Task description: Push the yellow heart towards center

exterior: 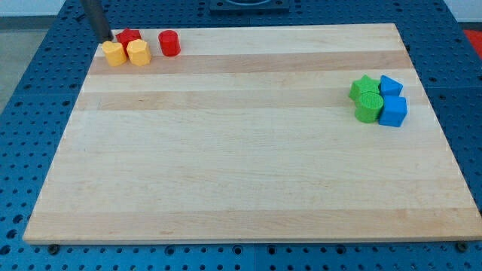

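Two yellow blocks sit side by side at the board's top left corner: a left one (114, 53) and a right one (138, 52). The left one is the heart. My tip (108, 39) is at the view's top left, just above the left yellow block and very close to it. A red block (129, 36) sits right behind the two yellow blocks, just to the right of my tip.
A red cylinder (169, 43) stands right of the yellow pair. At the right side, a green star (364, 87), another green block (368, 108) and two blue blocks (390, 85) (393, 111) are clustered. The wooden board (241, 173) lies on a blue perforated table.
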Robot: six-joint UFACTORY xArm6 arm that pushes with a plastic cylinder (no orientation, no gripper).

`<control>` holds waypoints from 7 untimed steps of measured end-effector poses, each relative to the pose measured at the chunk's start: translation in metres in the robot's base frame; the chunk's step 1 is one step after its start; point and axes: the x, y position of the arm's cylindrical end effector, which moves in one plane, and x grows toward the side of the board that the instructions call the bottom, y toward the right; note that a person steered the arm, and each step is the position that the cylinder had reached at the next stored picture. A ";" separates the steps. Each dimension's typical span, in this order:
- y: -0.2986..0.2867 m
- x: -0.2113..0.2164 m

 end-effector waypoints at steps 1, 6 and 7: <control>0.036 0.000; -0.007 -0.009; -0.012 0.018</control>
